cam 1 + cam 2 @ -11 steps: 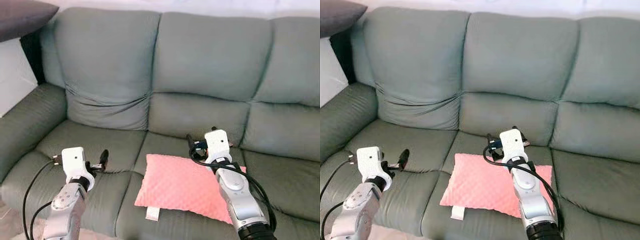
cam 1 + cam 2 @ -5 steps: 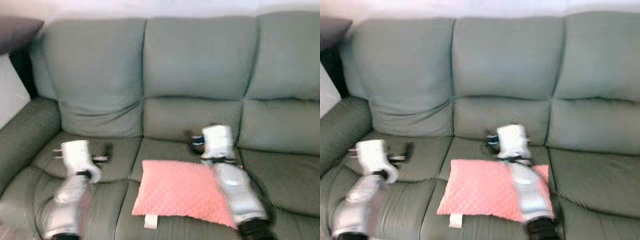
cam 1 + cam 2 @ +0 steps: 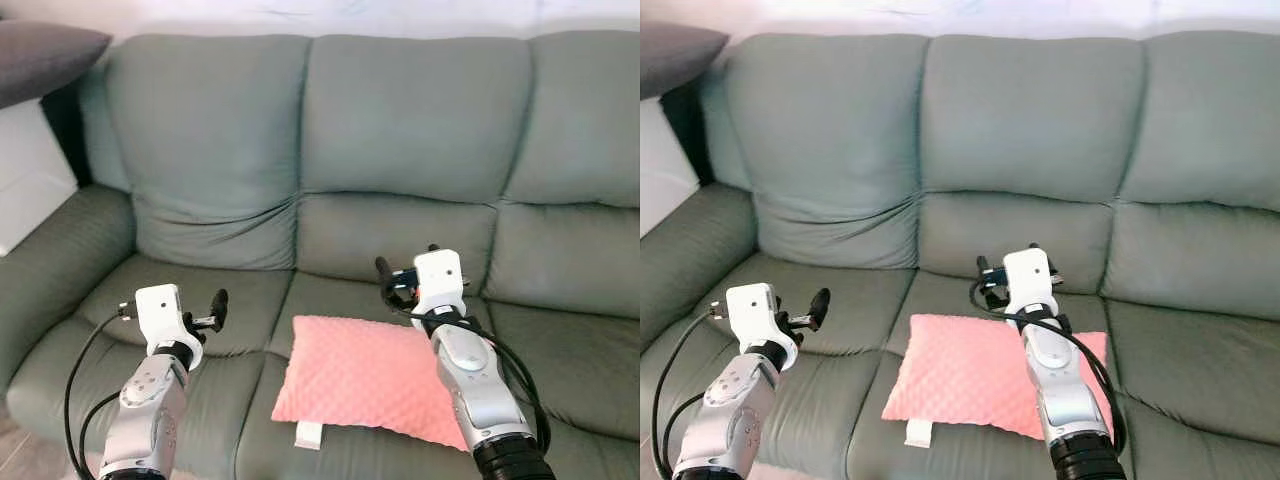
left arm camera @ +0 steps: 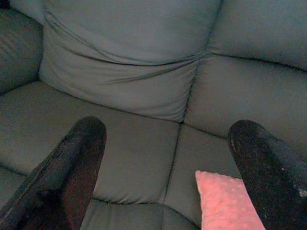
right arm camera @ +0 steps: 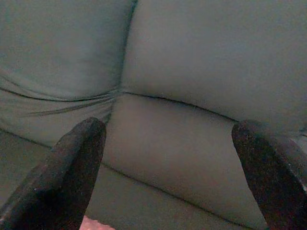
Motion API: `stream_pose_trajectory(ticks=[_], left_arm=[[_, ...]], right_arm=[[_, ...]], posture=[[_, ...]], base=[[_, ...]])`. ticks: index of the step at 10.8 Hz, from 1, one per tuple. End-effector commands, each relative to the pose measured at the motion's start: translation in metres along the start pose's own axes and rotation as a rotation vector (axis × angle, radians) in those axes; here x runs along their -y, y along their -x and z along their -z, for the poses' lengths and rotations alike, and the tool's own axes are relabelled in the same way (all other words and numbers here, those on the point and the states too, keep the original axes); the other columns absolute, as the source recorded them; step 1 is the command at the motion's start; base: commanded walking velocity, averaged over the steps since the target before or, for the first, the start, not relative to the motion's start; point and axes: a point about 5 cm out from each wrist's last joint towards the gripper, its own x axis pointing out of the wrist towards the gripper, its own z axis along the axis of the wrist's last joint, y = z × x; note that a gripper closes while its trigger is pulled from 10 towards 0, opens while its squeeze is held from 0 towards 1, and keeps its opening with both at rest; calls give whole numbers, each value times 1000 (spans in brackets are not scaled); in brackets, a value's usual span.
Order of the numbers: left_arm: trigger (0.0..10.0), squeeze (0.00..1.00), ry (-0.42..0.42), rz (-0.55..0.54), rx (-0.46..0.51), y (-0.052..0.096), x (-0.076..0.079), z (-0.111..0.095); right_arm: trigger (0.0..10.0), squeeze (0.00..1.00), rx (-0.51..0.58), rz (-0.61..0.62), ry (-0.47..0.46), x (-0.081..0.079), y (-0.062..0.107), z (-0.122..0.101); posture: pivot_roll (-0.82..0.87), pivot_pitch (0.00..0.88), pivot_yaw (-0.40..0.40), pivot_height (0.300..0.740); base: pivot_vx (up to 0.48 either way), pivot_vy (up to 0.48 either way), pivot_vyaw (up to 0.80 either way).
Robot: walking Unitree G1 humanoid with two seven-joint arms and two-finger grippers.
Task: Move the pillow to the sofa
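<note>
Both arms higher than before

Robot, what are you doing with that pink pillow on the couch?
The pink pillow is lying flat on the seat of the grey-green sofa, and nothing is holding it. The right gripper is open, up above the pillow's back edge. The left gripper is open too, over the seat cushion beside the pillow. A dark grey cushion sits at the sofa's far left end. The pillow looks like it is already where it belongs.
</note>
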Motion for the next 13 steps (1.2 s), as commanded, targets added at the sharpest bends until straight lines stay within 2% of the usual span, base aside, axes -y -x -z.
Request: stream_pose_trajectory(ticks=[1,3,13], left_arm=[[10000,0,-8,-14,-5,0,-4,0],[10000,0,-13,-19,-6,0,-4,0],[10000,0,-24,-24,-12,-2,-5,0]], right_arm=[[10000,0,0,-12,-8,-3,-1,-1],[10000,0,-3,-10,-8,-3,0,-1],[10000,0,-5,-3,-13,-2,-1,0]], posture=[[-139,0,45,740],[-141,0,45,740],[-147,0,50,740]], base=[[0,0,0],[0,0,0],[-338,0,0]])
